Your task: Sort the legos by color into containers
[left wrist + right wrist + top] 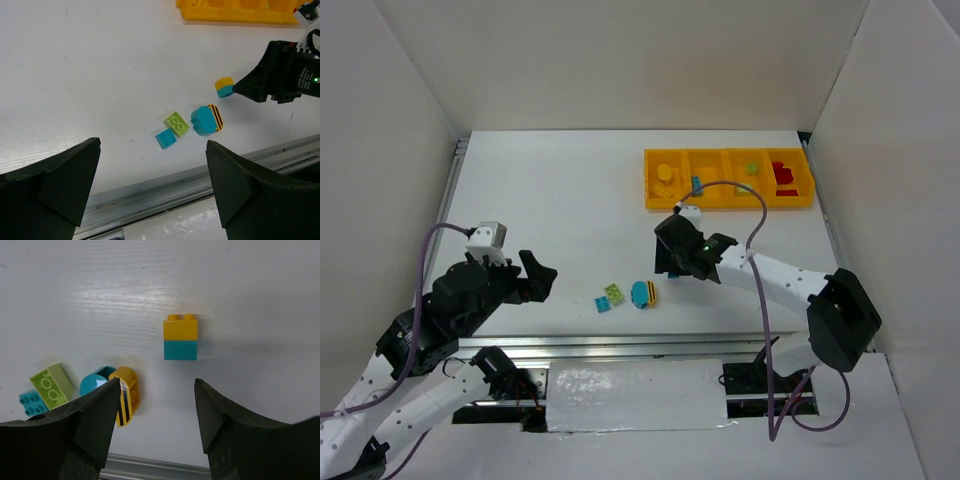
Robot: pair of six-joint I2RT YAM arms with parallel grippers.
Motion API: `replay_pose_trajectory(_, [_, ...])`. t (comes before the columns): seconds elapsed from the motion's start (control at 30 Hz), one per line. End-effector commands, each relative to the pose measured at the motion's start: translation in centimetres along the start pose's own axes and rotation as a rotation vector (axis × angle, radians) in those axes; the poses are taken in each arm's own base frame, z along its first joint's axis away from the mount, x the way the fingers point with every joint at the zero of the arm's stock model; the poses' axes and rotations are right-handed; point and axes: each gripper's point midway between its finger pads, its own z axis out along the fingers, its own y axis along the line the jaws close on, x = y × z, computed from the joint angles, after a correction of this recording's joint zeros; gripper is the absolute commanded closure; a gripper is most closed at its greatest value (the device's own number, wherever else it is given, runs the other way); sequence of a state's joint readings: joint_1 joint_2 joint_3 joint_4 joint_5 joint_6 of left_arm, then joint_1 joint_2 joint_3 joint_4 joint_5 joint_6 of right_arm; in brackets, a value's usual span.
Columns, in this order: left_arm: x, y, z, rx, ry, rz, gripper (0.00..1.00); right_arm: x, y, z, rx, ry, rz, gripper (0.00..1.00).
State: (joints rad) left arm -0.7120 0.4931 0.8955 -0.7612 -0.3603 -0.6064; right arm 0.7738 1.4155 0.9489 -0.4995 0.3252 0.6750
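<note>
A yellow-over-teal brick (180, 337) stands on the white table just ahead of my open, empty right gripper (157, 385), which hovers over it (667, 262). To its left lie a rounded teal-and-yellow striped brick (116, 390) (643, 294), a light green brick (49, 385) (614, 293) and a small blue brick (32, 402) (604, 305). My left gripper (542, 280) is open and empty, left of this cluster; the left wrist view shows the bricks (176, 123) beyond its open gripper (152, 150). The yellow tray (728, 205) at the back right holds yellow, blue, green and red pieces.
The table's metal front rail (620, 345) runs just below the loose bricks. White walls enclose the table on the left, back and right. The right arm's cable (760, 215) arcs over the table in front of the tray.
</note>
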Motion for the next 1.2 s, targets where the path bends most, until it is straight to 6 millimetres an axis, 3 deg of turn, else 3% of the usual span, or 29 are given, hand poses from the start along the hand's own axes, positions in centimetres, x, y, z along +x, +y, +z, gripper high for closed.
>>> replay_pose_trajectory(0.0, [-0.8,-0.8,-0.2,0.044,-0.033,-0.010,0.00,-0.4,-0.2,0.9,0.028,-0.055,0.017,0.33])
replay_pose_trajectory(0.27, [-0.6,-1.2,0.1,0.061,-0.018,0.003,0.00,-0.2,-1.5,4.3,0.144,-0.040,-0.037,0.34])
replay_pose_trajectory(0.57, [-0.6,-1.5,-0.1,0.084,-0.021,0.006,0.01,0.5,-2.2,6.9,0.121,0.009,-0.026,0.38])
replay_pose_trajectory(0.8, [-0.7,-1.6,-0.3,0.093,-0.028,0.006,0.00,0.9,-1.7,8.0,0.079,0.039,-0.044,0.48])
replay_pose_trajectory(0.97, [-0.8,-1.6,-0.5,0.099,-0.035,0.004,0.00,1.3,-2.2,8.1,0.109,0.056,-0.025,0.50])
replay_pose_trajectory(1.17, [-0.8,-1.7,-0.5,0.099,-0.036,0.002,0.00,2.2,-2.2,7.8,0.092,0.073,-0.009,0.61])
